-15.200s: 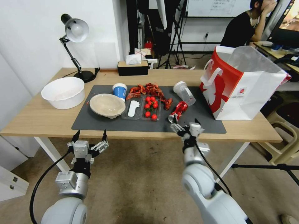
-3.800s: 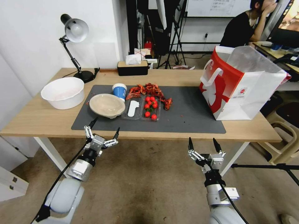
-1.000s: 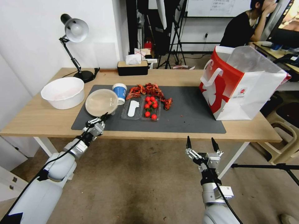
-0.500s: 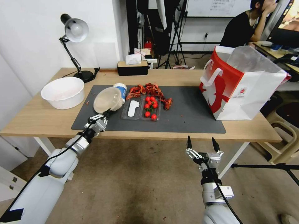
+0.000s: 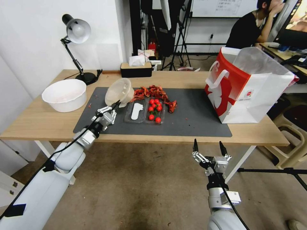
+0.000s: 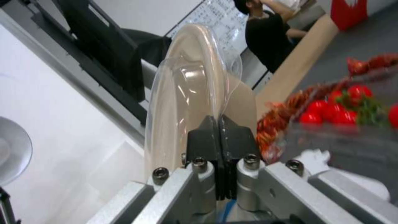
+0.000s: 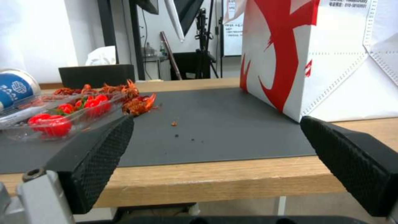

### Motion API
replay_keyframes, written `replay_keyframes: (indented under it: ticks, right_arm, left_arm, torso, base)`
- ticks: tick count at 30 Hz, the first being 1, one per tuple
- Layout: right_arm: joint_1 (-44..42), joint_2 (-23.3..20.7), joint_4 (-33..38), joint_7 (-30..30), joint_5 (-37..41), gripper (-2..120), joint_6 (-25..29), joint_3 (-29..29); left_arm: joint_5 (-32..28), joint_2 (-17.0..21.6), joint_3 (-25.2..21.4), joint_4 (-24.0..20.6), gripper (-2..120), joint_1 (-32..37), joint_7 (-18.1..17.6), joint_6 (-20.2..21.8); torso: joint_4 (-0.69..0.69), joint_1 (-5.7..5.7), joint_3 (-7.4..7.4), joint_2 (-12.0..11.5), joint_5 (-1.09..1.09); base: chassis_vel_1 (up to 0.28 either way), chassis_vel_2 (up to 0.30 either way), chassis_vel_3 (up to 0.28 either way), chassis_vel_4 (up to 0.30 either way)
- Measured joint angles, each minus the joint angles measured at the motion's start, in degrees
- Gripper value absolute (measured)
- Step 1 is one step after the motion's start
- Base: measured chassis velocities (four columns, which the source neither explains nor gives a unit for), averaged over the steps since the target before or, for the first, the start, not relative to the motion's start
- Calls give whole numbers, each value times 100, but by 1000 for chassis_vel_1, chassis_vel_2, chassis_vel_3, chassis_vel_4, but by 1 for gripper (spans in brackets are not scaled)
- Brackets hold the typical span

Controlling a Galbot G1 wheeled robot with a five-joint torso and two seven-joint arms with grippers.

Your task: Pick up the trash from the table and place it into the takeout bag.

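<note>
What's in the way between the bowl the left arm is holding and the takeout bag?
The left gripper holds the beige bowl tilted above the mat. Toward the takeout bag, the crayfish shells and tomato tray lie low underneath; nothing visible blocks the way. The right gripper is open in front of the table edge.

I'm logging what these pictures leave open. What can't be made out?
- Takeout bag interior: head view, its walls hide it.
- Blue-and-white paper cup: head view, the lifted beige bowl in the left hand covers it.
- Bag print: right wrist view, cut off at the top.

Mat (image 5: 195, 118) bare btwn tray (image 5: 145, 112) & bag (image 5: 246, 88)
</note>
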Motion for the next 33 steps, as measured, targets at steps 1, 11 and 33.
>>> replay_keyframes:
  ticks: [1, 11, 33]
  right_arm:
    - [0, 4, 0, 0, -5, 100, -1, 0]
    - [-35, -2, 8, 0, -15, 100, -2, 40]
    - [70, -52, -111, 41, -18, 100, -40, 178]
  left_arm:
    - [-116, 35, 73, -51, 0, -114, -4, 59]
    - [-1226, 342, 903, -191, 0, -1278, -73, 477]
    - [-2430, -525, 3235, 726, 0, -3852, -246, 744]
  torso:
    - [0, 0, 0, 0, 0]
    - [-1, 0, 0, 0, 1]
    - [-1, 0, 0, 0, 1]
  base:
    - [0, 0, 0, 0]
    - [0, 0, 0, 0]
    - [0, 0, 0, 0]
